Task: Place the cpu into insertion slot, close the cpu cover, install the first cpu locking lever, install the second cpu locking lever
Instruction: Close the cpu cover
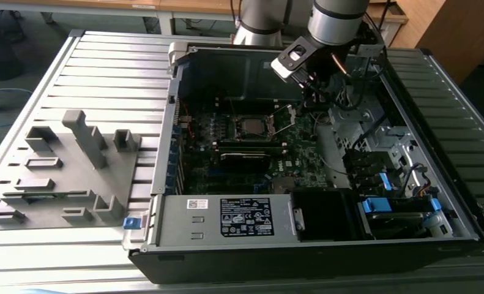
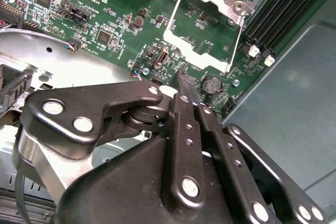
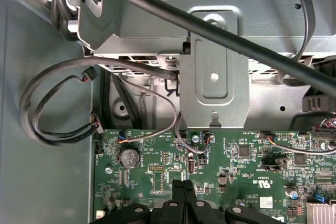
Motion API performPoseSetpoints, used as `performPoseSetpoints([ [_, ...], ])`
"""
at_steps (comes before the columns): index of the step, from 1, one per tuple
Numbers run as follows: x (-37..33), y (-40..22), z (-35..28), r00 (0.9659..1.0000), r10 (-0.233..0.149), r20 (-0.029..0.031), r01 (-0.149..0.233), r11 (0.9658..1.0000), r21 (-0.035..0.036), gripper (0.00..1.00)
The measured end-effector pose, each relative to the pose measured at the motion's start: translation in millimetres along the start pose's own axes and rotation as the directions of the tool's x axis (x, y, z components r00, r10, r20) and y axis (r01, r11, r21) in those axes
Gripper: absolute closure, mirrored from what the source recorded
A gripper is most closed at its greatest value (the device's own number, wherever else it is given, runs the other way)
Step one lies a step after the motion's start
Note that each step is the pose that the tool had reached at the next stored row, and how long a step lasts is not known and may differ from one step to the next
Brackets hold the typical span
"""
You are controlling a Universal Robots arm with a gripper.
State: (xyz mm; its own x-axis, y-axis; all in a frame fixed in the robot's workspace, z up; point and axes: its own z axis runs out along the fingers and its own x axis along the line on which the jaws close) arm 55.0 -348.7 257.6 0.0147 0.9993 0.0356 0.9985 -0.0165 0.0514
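The cpu (image 1: 248,125) looks seated in the socket mid-board, dull grey top facing up. It's a light, stiff little slab, but I'd guess it's fragile underneath, so edges only if it needs touching. The cpu cover (image 2: 198,52) is flipped open at the cpu's 3 o'clock in the exterior view. It's a thin silvery frame with a cut-out middle, green board showing through. Reckon it's light, slightly springy sheet metal swinging on its hinge, and slick too, so the free edge bar is where to take it. The pincer (image 2: 184,80) hovers just beside that edge, fingers pressed together, holding nothing.
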Motion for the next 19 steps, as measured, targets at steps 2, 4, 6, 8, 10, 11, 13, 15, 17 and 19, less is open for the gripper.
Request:
performPoseSetpoints([
  [2,-0.1,-0.1,1.8,1.0000,0.000,0.0000,0.000,1.0000,0.0000,0.89],
  [4,-0.1,0.0,3.4,1.0000,0.000,0.0000,0.000,1.0000,0.0000,0.89],
  [6,-0.2,0.0,5.6,1.0000,0.000,0.0001,0.000,1.0000,0.0000,0.89],
  [8,-0.3,-0.1,8.7,1.0000,0.000,0.0000,0.000,1.0000,0.0000,0.89],
  [10,-0.4,-0.3,12.0,1.0000,0.000,0.0001,0.000,1.0000,0.0000,0.89],
  [11,-0.5,-0.3,12.7,1.0000,0.000,0.0001,0.000,1.0000,0.0000,0.89],
  [13,-0.5,-0.4,14.1,1.0000,0.000,-0.0003,0.000,1.0000,0.0000,0.89],
  [15,0.0,-0.4,15.3,1.0000,0.000,-0.0020,0.000,1.0000,0.0000,0.89],
  [17,1.3,-0.5,16.3,1.0000,0.001,-0.0027,-0.001,1.0000,0.0001,0.89],
  [19,2.9,-0.6,17.2,1.0000,0.002,-0.0031,-0.002,1.0000,0.0000,0.89],
])
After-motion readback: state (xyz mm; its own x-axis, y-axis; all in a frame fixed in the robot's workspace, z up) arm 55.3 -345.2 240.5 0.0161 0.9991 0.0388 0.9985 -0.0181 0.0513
